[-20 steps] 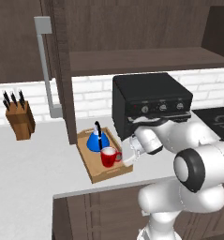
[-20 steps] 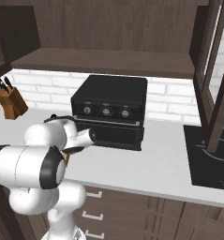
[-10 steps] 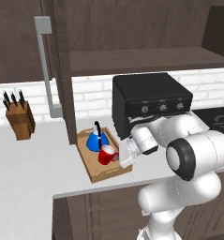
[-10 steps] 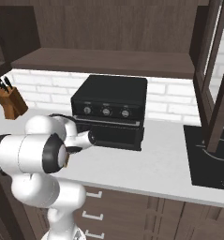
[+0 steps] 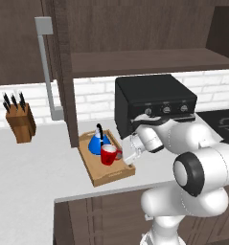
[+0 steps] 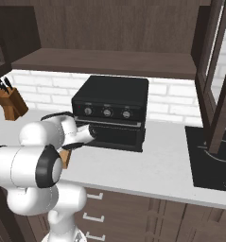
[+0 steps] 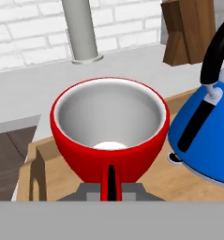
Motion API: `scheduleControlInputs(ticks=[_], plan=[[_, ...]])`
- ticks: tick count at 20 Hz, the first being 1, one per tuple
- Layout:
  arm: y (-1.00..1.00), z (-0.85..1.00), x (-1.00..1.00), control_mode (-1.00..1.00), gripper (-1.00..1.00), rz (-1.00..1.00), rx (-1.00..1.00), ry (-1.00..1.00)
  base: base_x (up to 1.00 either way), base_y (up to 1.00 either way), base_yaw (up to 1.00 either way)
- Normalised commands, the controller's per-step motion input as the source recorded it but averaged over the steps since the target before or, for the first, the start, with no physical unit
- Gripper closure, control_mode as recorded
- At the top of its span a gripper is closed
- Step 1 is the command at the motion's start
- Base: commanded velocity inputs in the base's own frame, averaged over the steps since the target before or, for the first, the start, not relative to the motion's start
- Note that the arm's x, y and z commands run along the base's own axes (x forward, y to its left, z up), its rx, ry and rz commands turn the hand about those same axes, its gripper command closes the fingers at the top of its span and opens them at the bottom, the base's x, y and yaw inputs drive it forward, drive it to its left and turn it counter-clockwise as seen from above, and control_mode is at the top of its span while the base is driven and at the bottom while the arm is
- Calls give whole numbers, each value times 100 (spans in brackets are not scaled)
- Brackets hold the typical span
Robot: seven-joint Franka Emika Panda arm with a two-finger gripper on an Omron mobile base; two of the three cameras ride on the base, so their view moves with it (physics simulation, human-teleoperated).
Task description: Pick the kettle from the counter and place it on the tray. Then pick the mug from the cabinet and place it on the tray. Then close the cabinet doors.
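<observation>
— Kitchen first: we see a long light grey-white counter [image 5: 34, 167] over dark brown base units, a white brick wall behind it, and a black countertop oven [image 5: 152, 103] standing toward the right. What sits on the worktop near us?

— We see a shallow rectangular light-wood tray [image 5: 111, 175] lying just left of the oven. On it stands a small bright blue cone-shaped kettle [image 5: 97, 142] with a thin black arched handle, and beside it, nearer the front of the tray, a small red mug [image 5: 108, 154] with a white inside. Both stand upright.

— And the two-finger gripper [image 5: 124, 155]?

— We see it at the mug's side handle; in the hand view the red handle [image 7: 110, 183] runs straight down between the fingertips, so the jaws are clamped on the mug's handle. The mug rests on the tray floor as far as we can tell.

— Anything further off?

— We see a wooden knife block [image 5: 21, 122] far left on the counter, and the dark brown wall cabinet [image 5: 135, 33] above, with its glass-panelled cabinet doors [image 6: 216, 75] swung open and a long grey bar handle [image 5: 48, 72] hanging down.
</observation>
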Motion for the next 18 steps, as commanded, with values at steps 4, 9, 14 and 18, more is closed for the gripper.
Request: scheduleControlInputs(ticks=[4,9,14,18], plan=[[0,-5,0,-100,-100,0,0,3,0,0,0],[0,-10,0,-100,-100,2,0,1,0,0,0],[-8,-8,-5,-100,-100,9,1,-5,0,0,0],[-35,18,-17,-100,-100,9,3,-21,0,0,0]])
